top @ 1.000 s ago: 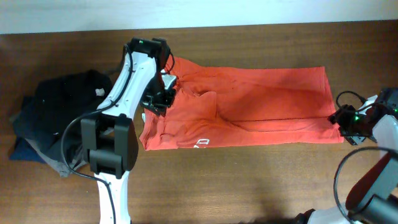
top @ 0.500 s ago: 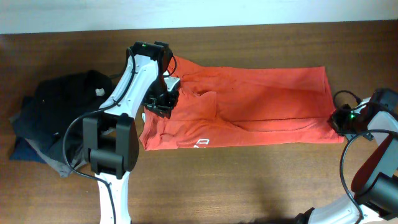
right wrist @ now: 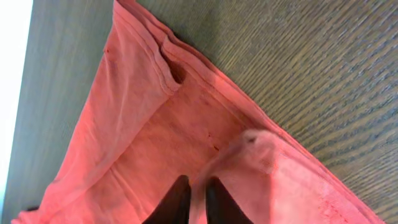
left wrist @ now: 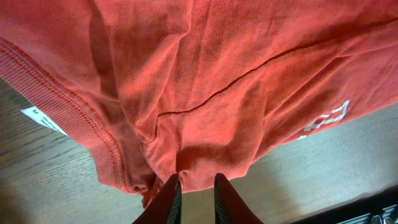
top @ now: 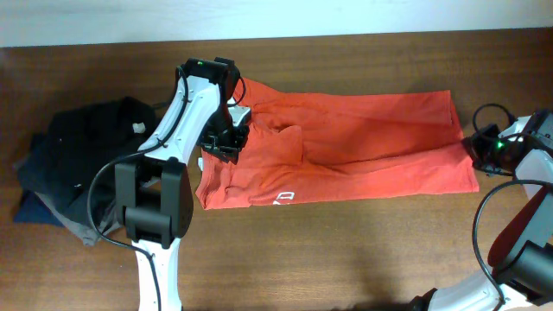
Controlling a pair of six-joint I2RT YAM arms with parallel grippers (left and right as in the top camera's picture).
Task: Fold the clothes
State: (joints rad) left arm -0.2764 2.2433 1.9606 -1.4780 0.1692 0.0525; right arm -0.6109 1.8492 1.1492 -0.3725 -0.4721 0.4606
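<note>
Seen from above, the left arm [top: 177, 112] covers its own fingers and a strip of the T-shirt [top: 363, 147] beneath it, and its base runs off the bottom edge. The right arm [top: 536, 164] is cut by the right edge. The white lettering [top: 281, 199] is too small to read. In the dark pile of clothes [top: 78, 164] the lower pieces show only as slivers.

In the left wrist view the left fingers [left wrist: 171, 196] are cut by the bottom edge. The print on the tag [left wrist: 40, 117] is illegible.

In the right wrist view the cloth by the right fingers [right wrist: 176, 199] is blurred, and the T-shirt runs off the frame.
</note>
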